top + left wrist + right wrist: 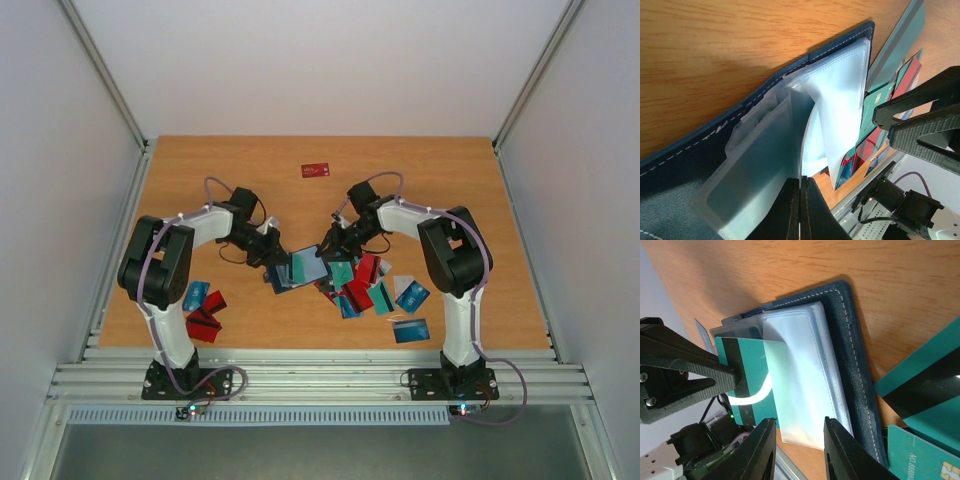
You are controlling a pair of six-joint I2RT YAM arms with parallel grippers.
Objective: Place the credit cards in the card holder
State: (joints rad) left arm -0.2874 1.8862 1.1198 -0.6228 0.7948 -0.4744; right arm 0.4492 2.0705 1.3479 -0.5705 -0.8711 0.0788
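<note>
The left claw (800, 194) is clamped on the striped end of the stiff, slick teal card (752, 390), half inside the card holder's (855, 340) floppy sleeve (805, 370); the right claw (800, 422) stands apart.

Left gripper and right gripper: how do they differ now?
The left gripper is shut, pinching a teal card half inside a clear sleeve of the card holder; the right gripper is open and grips nothing. The left gripper's fingers touch each other; the right gripper's stand apart, a sleeve edge between them. Both have black fingers and are at the holder.
</note>
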